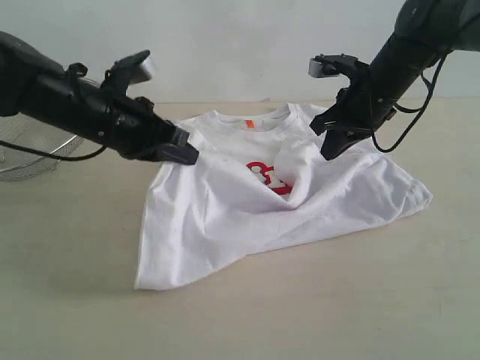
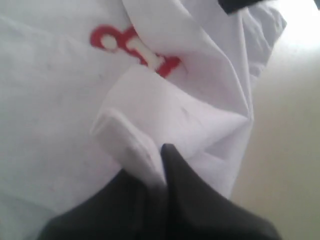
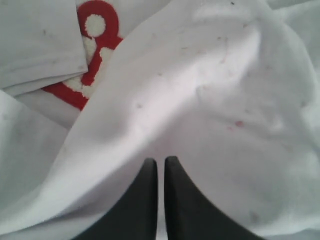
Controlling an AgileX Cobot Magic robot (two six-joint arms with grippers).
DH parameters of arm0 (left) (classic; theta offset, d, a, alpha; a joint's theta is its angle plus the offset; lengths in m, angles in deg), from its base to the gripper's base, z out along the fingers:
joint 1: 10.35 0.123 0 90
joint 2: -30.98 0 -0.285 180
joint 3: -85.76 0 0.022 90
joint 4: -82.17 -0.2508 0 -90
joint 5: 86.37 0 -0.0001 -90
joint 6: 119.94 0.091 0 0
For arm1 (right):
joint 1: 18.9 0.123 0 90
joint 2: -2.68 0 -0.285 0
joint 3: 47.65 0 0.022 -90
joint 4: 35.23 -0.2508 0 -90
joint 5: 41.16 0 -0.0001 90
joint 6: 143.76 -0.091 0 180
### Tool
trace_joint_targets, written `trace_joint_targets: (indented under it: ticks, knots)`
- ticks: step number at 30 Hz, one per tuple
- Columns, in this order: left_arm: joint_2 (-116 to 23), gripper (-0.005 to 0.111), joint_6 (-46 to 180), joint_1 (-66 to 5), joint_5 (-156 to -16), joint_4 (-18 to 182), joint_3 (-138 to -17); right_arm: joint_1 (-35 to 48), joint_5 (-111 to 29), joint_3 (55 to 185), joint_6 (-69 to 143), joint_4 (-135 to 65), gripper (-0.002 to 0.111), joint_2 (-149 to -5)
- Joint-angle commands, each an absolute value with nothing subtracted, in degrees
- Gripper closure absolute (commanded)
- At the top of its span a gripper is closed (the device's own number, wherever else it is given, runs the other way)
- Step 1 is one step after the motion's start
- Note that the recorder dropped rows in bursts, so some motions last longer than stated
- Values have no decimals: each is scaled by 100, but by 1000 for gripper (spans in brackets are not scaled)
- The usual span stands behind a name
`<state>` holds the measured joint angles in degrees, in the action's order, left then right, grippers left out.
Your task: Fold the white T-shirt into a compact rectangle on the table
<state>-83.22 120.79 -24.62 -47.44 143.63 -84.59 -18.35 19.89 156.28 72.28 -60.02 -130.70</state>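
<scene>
The white T-shirt (image 1: 225, 217) lies rumpled on the table (image 1: 300, 315), its orange neck tag (image 1: 250, 123) at the far collar. The red-and-white lettering (image 1: 266, 174) is partly covered by a fold. My left gripper (image 1: 187, 154) is at the shirt's left sleeve, shut on a folded hem of cloth (image 2: 130, 145); its fingertips (image 2: 170, 155) pinch the fold. My right gripper (image 1: 328, 152) holds the right side of the shirt lifted toward the chest. Its fingers (image 3: 172, 167) are almost together with thin white cloth (image 3: 210, 90) at the tips, beside the red lettering (image 3: 95, 50).
A round wire-mesh basket (image 1: 30, 154) stands at the far left behind my left arm. Bare tabletop (image 2: 295, 125) runs in front of and to both sides of the shirt.
</scene>
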Motion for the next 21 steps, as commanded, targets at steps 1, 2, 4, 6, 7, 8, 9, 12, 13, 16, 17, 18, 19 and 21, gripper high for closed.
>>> trace_joint_targets:
  ticks: [1, 2, 4, 6, 7, 8, 9, 12, 13, 16, 17, 18, 19, 21]
  knots:
    - [-8286, 102, 12286, -2479, -5268, 14361, -8992, -1837, 1947, 15645, 7238, -5969, 108, -13028]
    - [-8286, 102, 12366, -2479, -5271, 14361, -9131, -1837, 1947, 15645, 7238, -5969, 108, -13028]
    - [-8286, 102, 12623, -2479, -5330, 14410, -9402, -1837, 1898, 15645, 7238, -5945, 108, -13028]
    - [-8286, 102, 13015, -2479, -5520, 14500, -9657, -1837, 1820, 15645, 7156, -5905, 108, -13028]
    - [-8302, 102, 13182, -2479, -5669, 14572, -9743, -1837, 1806, 15645, 7129, -5894, 108, -13028]
    - [-8314, 102, 13334, -2479, -6008, 14676, -9844, -1837, 1778, 15645, 7115, -5881, 108, -13028]
    - [-8377, 102, 13397, -2479, -6443, 14789, -9922, -1837, 1764, 15645, 7115, -5881, 108, -13028]
    - [-8734, 102, 13396, -2405, -7154, 14881, -10180, -1837, 1734, 15645, 7090, -5881, 108, -13028]
    - [-8912, 102, 13396, -2362, -7127, 14881, -10270, -1837, 1723, 15645, 7090, -5881, 108, -13028]
    - [-9413, 102, 13370, -2279, -7050, 14881, -10591, -1837, 1723, 15645, 7090, -5881, 108, -13028]
    - [-9583, 102, 13336, -2265, -7050, 14881, -10714, -1837, 1724, 15645, 7075, -5881, 108, -13028]
    - [-9746, 102, 13303, -2239, -7050, 14881, -10831, -1837, 1735, 15645, 7075, -5881, 108, -13028]
    - [-9874, 102, 13264, -2239, -7050, 14881, -10930, -1837, 1735, 15645, 7064, -5881, 108, -13028]
    - [-10214, 102, 13201, -2230, -7050, 14881, -11173, -1837, 1735, 15645, 7064, -5881, 108, -13028]
